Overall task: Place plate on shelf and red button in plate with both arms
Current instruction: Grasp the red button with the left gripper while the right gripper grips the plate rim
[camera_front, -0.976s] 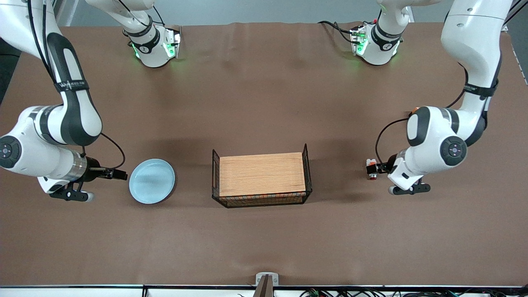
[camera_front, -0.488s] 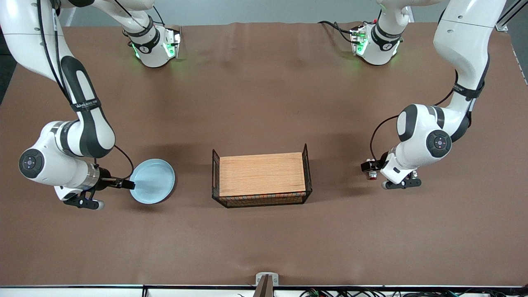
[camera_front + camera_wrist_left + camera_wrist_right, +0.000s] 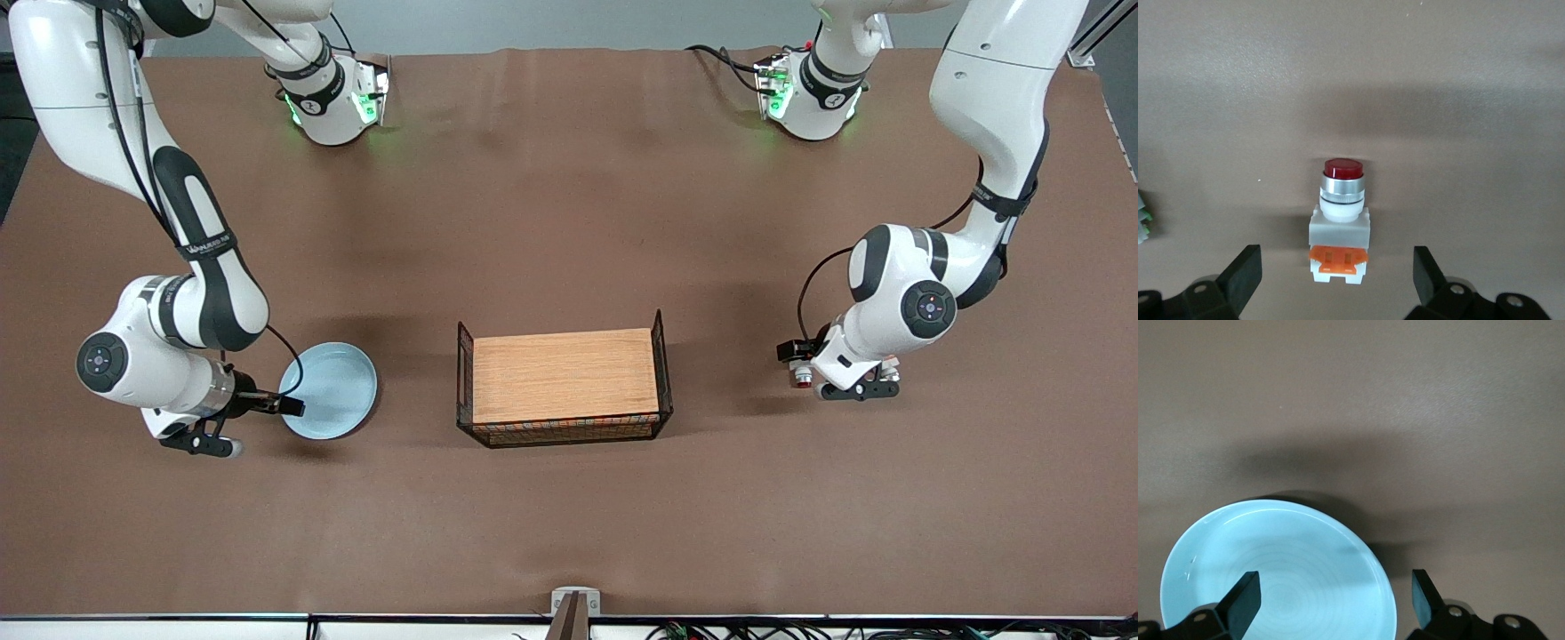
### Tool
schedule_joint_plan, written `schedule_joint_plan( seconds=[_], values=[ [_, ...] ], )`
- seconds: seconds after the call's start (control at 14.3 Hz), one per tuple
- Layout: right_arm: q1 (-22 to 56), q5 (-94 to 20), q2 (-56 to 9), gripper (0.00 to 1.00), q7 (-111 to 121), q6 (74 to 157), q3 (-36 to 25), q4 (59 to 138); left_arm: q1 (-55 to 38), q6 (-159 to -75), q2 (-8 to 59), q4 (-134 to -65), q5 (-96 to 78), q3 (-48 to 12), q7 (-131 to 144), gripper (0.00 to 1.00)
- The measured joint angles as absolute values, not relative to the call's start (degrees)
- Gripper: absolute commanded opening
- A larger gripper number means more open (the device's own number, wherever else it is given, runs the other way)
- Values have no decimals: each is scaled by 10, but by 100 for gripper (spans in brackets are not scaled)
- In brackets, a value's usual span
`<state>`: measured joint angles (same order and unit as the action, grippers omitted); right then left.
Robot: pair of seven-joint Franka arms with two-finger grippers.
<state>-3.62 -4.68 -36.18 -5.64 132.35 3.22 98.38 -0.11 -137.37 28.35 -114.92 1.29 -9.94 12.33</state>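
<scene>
Your left gripper's fingers are standing spread wide, one to each side of the red button, and neither is touching it. That small push-button block is lying on its side on the brown table cover, showing a red round cap, a silver ring, a white body and an orange patch at the end closest to the wrist camera. In the front view you are seeing the left gripper sitting low over the red button, toward the left arm's end of the table and well apart from the tray. Your right gripper's fingers are likewise spread apart, hanging over the pale blue plate without gripping it; one finger is showing over the plate's floor and the other over the cover just beside its rim. In the front view the right gripper is reaching in over the edge of the plate, which is resting flat on the cover toward the right arm's end of the table. Between the plate and the button, a wooden tray with black wire-mesh sides is standing on the cover, apart from both. Both arm bases, glowing green, are standing along the table edge farthest from the front camera.
</scene>
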Motion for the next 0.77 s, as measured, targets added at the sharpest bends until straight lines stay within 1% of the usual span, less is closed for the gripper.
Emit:
schedule_joint_plan(
  seconds=[0.07, 0.28, 0.56, 0.7, 0.77],
  values=[
    [-34, -47, -363, 97, -56, 1327, 32, 986, -1, -1376, 287, -1149, 13, -99, 123, 85],
    [-28, -47, -366, 95, -56, 1335, 32, 990, -2, -1381, 297, -1149, 13, -99, 123, 67],
    [-26, -43, -374, 92, -26, 1359, 31, 995, -2, -1384, 303, -1148, 13, -99, 123, 35],
    [-27, -43, -380, 87, 3, 1367, 29, 996, -2, -1384, 303, -1147, 13, -99, 123, 28],
    [-28, -43, -383, 85, 14, 1368, 28, 996, -2, -1384, 303, -1146, 13, -99, 123, 28]
  ],
)
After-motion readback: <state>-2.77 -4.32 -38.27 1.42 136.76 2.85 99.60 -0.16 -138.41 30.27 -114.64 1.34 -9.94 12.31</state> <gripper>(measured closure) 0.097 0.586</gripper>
